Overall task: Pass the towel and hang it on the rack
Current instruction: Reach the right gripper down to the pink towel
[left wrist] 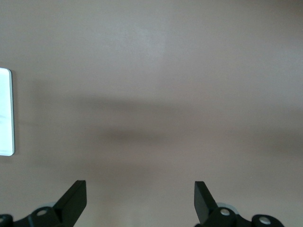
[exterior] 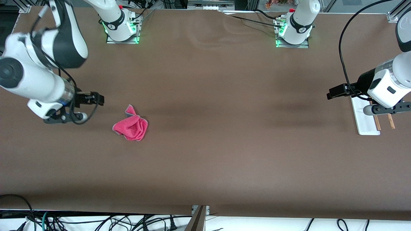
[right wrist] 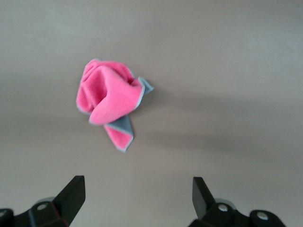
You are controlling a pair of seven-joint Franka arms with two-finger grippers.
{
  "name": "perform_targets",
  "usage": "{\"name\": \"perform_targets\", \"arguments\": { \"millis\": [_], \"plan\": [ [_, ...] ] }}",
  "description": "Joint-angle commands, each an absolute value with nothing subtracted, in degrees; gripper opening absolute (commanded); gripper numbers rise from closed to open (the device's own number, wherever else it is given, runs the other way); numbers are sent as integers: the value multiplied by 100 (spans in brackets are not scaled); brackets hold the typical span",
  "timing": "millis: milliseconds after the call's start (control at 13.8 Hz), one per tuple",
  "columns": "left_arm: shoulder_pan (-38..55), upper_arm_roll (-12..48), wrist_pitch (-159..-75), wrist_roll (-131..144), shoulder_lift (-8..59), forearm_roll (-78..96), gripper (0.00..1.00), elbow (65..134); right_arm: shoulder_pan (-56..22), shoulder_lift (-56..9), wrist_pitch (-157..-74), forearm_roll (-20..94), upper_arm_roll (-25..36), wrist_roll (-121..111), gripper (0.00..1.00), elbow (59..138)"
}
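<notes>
The towel [exterior: 131,125] is seen crumpled on the brown table [exterior: 212,144], toward the right arm's end, pink side up w/ grey edging and a bit of grey reverse showing in the right wrist view [right wrist: 110,97]. Nothing is touching it.

The right gripper [exterior: 84,107] is moving high up, still short of the towel, over bare table toward that arm's end; in its wrist view the fingers [right wrist: 71,194] are spread wide, nothing between them, towel ahead of the jaws and apart from them.

The rack [exterior: 366,120] stands at the left arm's end of the table: white base visible, two brown rods partly covered by the arm; crossbar can't be made out. The left gripper [exterior: 385,109] hangs over the rack, fingers [left wrist: 73,198] wide and empty, only a base edge [left wrist: 4,111] caught in its wrist view. That arm appears to be waiting.

Step judged: approach for the first pickup; grasp not yet made, so task barely begun. Next move calls for the right gripper to be centred over the towel's raised fold, lowered w/ jaws open, then closed on enough cloth that a free edge is left for the handover mid-table. Risk: only a thin corner pinched, and slip during the pass.
</notes>
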State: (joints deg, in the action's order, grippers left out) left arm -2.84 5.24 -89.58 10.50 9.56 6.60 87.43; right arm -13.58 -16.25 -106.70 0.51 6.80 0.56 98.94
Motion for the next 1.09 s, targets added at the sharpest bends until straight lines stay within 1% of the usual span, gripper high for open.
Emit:
{"name": "perform_targets", "arguments": {
  "millis": [0,145,291,436,655,945,1018],
  "plan": [
    [-308,571,-9026,663,1028,458,100,8613,-1240,-1993,-11309,210,659,202,100,10107],
    [-281,589,-9000,465,1028,396,100,8613,-1213,-2345,-11653,421,659,202,100,10116],
    [-299,580,-8965,1261,1011,448,100,8613,-1125,-2635,-12013,623,659,176,100,10116],
    [-325,580,-8947,1179,1011,413,100,8613,-1125,-2847,-12277,851,659,149,100,10107],
    [-264,606,-8965,738,1046,361,100,8587,-1151,-2979,-12436,1229,633,149,100,10090],
    [-53,624,-8947,861,1265,-130,100,8131,-1178,-3067,-12498,1468,624,158,98,10081],
    [78,615,-8947,931,1266,-349,100,8104,-1178,-3085,-12515,1468,624,158,97,10081]
  ]
}}
